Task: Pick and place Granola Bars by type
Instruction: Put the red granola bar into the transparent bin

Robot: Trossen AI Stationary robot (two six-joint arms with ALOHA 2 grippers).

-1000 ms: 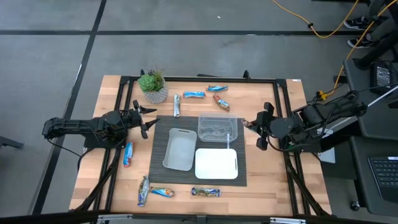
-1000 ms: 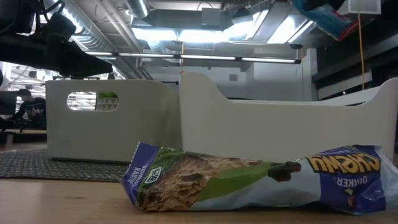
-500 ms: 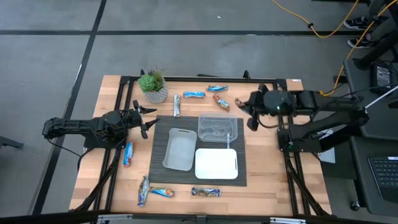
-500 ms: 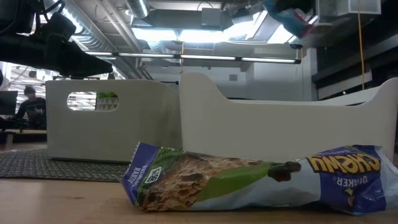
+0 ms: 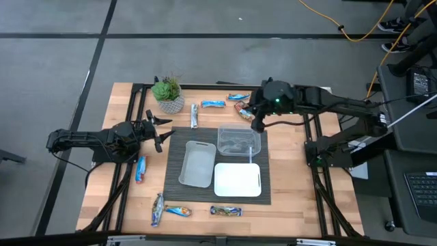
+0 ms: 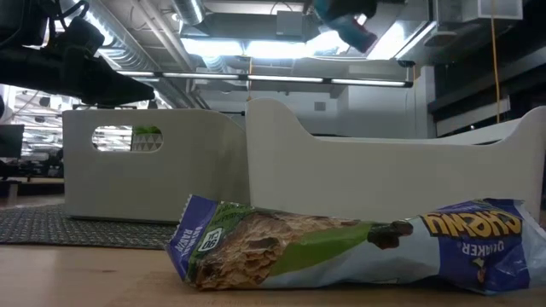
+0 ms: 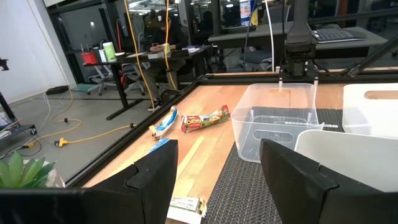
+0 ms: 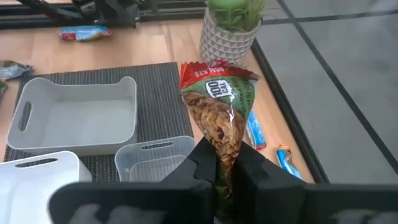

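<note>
My right gripper hangs over the far right corner of the clear tray, shut on a granola bar with a red end and a green label. My left gripper waits open at the table's left side, its fingers holding nothing. Other granola bars lie flat on the wood: four near the far edge, one at the left, three along the near edge. One of them fills the low view's foreground. My right gripper pinches one end of the bar's wrapper between its two fingers. The fingers slant down from the table's right side, and the bar sticks out forward past them along their line. The bar is lifted clear, above the trays.
A grey tray, the clear tray and a white tray stand on a dark mat at the table's middle. A potted plant stands at the far left. Black frame rails run along the table's edges.
My right gripper has swung up and away from the table's right edge, toward the far edge and the left, carrying the bar. It stays shut on it and now hangs over the clear tray's far right corner.
</note>
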